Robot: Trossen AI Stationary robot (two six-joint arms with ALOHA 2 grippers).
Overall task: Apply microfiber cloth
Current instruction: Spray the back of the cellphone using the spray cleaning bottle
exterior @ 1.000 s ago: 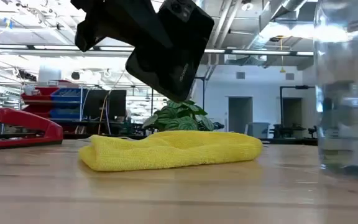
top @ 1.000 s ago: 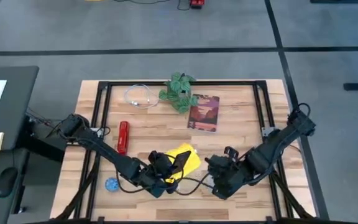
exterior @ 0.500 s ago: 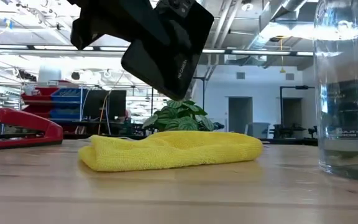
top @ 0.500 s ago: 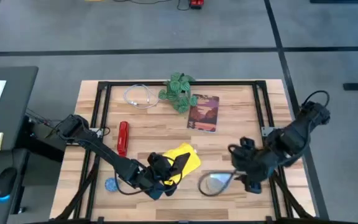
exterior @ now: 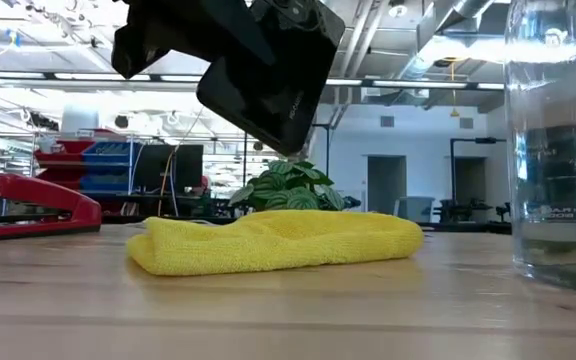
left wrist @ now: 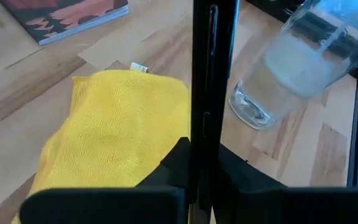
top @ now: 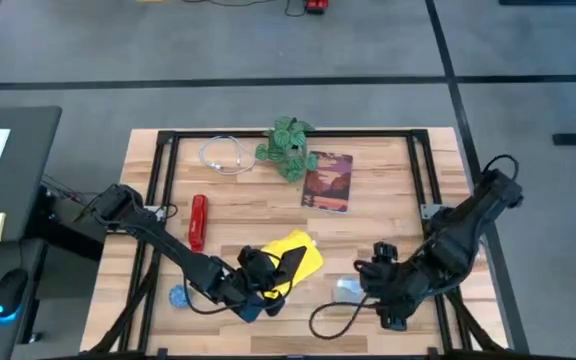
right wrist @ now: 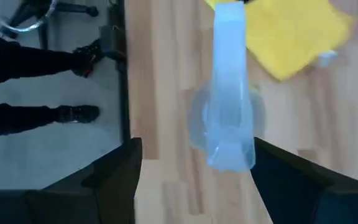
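**Table inventory: folded cloth at front centre, both arms low**

- Bright yellow, soft microfiber cloth: lies folded and flat on the light wooden slatted table, front centre. The low view shows it as a rounded, doubled-over pad; the left wrist view shows a small white tag at one corner. Nothing grips it.
- Left gripper: low over the near edge of the cloth, clenched on a thin black flat smartphone that stands edge-on between its fingers in the left wrist view and hangs tilted above the cloth in the low view.
- Right gripper: at the front right of the table, just beside a clear glass tumbler with a blue-tinted base. In the right wrist view the glass sits between the two dark fingers, which stand wide apart, released and not touching it.
- Clear glass, further views: stands upright on the wood, near the cloth but apart from it; fills the right edge of the low view.
- Dark red rectangular book with a landscape cover: flat, behind the cloth.
- Small green leafy potted plant: back centre.
- Red stapler: left of the cloth.
- Coiled white cable: back left.
- Small round blue object: front left.
- A person's dark trouser legs and shoes: on the floor beside the table.
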